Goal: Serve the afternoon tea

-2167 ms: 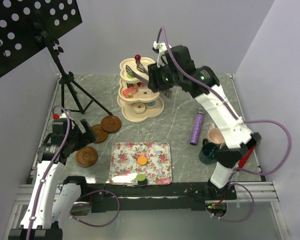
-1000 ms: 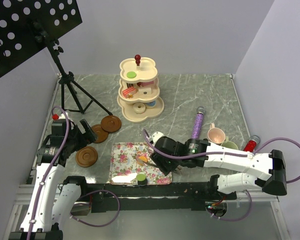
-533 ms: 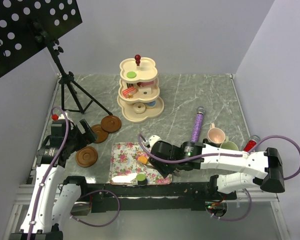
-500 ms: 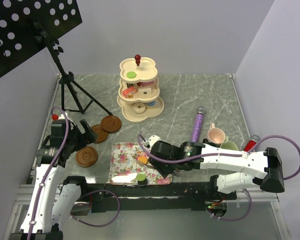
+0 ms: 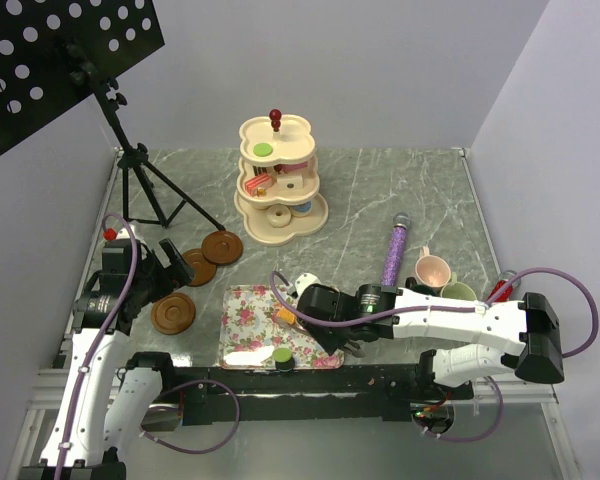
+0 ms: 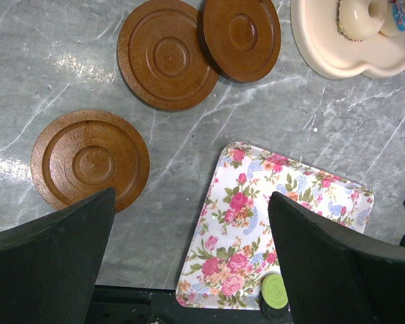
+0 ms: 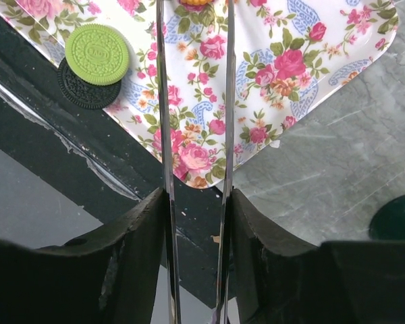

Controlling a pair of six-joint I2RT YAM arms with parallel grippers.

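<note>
My right gripper [image 5: 308, 312] [image 7: 194, 196] is shut on metal tongs [image 7: 165, 135]. It reaches low over the floral tray [image 5: 250, 310]. The tong tips stand either side of an orange macaron [image 5: 284, 317] [image 7: 194, 2], which is cut off at the top edge of the right wrist view. A green macaron [image 5: 281, 355] [image 7: 96, 53] lies on a dark cookie at the tray's front edge. The cream three-tier stand [image 5: 315, 212] holds a green macaron [image 5: 264, 150], doughnuts and cake slices. My left gripper [image 5: 150, 282] [image 6: 192, 223] is open and empty above the table, between a brown saucer [image 6: 90, 160] and the tray.
Two more saucers [image 5: 222, 246] overlap behind the left gripper. The purple microphone [image 5: 393, 253] lies right of the tray, beside the pink mug [image 5: 432, 269] and the pale green mug [image 5: 458, 291]. A dark teal mug rim [image 7: 398, 216] shows. A music stand tripod [image 5: 145, 180] is at the back left.
My right arm has swung from the stand's top tier down to the tray with the tongs, leaving a green macaron on top. It has crept left towards the orange macaron. The left arm is still.
</note>
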